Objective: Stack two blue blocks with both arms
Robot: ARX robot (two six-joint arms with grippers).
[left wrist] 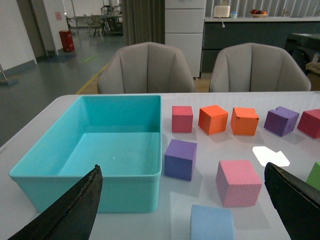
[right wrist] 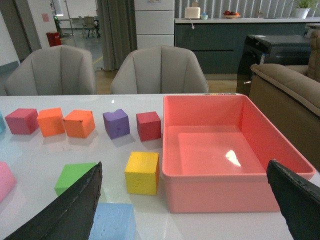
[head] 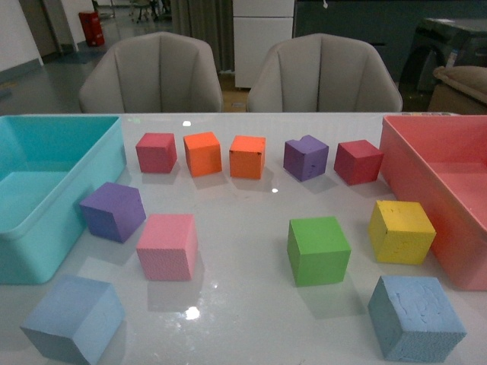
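In front view, one blue block (head: 72, 319) sits btm left & the other blue block (head: 416, 317) btm right, well apart, w/ left gripper (left wrist: 182, 172) & right gripper (right wrist: 183, 170) jaws spread wide.

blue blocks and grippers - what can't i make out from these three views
- left blue block: the front view's bottom edge clips its near corner; the left wrist view shows only its upper part.
- right blue block: in the right wrist view the bottom edge cuts it off and a finger covers one side.
- left gripper and right gripper: only open finger ends show, in the wrist views; the front view shows neither arm.
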